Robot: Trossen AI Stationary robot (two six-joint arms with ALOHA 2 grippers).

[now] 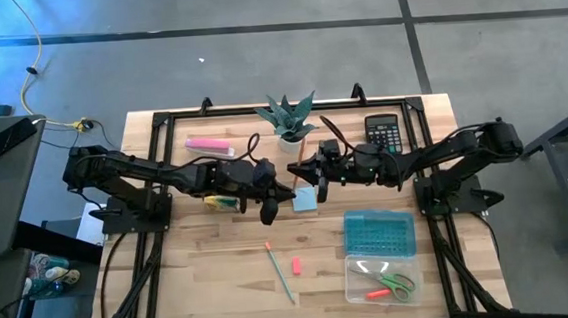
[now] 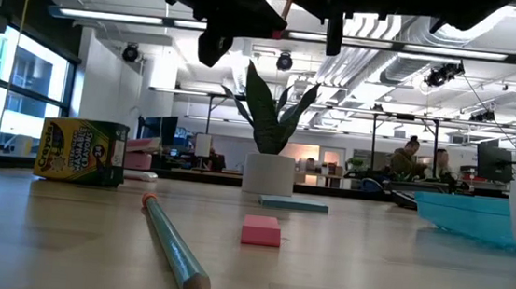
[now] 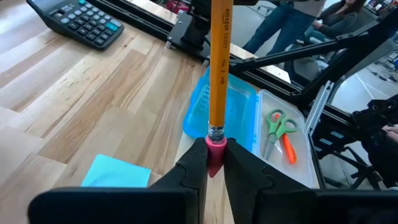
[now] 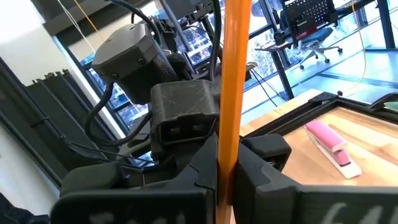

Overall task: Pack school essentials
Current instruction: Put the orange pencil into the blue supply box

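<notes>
Above the middle of the worktop (image 1: 222, 274) both arms meet to pass an orange pencil (image 3: 219, 68). The left gripper (image 3: 215, 163) fingers are clamped on its pink eraser end, and the right gripper (image 4: 225, 177) fingers are closed on its shaft (a handover, probably). The open clear case (image 1: 383, 277) waits nearby for it.

Bright, even light from ceiling strips (image 2: 249, 30); soft shadows on the surface (image 1: 222, 274); the near teal pencil (image 2: 174, 249) blurs.
</notes>
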